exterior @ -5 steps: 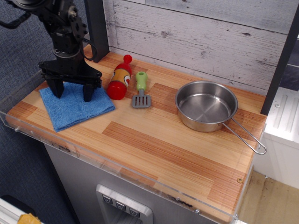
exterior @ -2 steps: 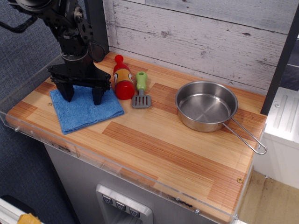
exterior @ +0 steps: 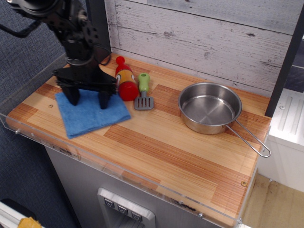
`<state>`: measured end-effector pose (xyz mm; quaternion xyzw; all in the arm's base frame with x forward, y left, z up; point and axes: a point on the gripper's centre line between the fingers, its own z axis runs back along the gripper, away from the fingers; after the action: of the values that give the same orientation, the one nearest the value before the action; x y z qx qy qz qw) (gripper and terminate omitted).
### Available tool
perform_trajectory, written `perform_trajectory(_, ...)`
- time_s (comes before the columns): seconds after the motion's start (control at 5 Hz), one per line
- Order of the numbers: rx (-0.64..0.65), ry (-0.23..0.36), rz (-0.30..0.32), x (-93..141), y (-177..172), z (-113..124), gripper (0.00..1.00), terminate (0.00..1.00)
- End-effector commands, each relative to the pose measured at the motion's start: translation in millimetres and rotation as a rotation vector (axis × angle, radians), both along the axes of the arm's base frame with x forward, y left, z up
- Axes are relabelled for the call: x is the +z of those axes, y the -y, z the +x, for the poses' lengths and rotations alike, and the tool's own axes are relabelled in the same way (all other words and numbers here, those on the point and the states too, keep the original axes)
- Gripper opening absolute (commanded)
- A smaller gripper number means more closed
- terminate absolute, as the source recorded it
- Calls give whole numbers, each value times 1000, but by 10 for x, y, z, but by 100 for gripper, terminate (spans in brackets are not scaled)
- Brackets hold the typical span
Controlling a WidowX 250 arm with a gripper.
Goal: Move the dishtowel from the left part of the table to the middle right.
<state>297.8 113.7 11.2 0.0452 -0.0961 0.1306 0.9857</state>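
The blue dishtowel (exterior: pixel 95 115) lies flat on the left part of the wood-plank table (exterior: pixel 171 147). My gripper (exterior: pixel 89 99) points straight down over the towel's rear half. Its two black fingers (exterior: pixel 103 99) are spread wide apart and their tips rest on the cloth; nothing is pinched between them. The towel's right corner lies close to the red bottle, and its front edge lies near the table's front rim.
A red toy bottle (exterior: pixel 126 81) lies right beside the gripper. A green-handled toy spatula (exterior: pixel 143 92) lies just right of it. A steel pan (exterior: pixel 209 108) with a wire handle sits at the middle right. A clear acrylic rim (exterior: pixel 118 168) edges the table.
The gripper has moved right, its fingertips staying on the dishtowel, and the towel has slid right with it. The red bottle's neck has swung left toward the gripper.
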Motion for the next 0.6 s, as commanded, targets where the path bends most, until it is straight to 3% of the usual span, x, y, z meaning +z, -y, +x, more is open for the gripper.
perform_trajectory(0.0, -125, 31, -13, 140, 491, -30, 100, 0)
perform_trajectory(0.4, -234, 34, -29, 143, 918, -105, 100, 0)
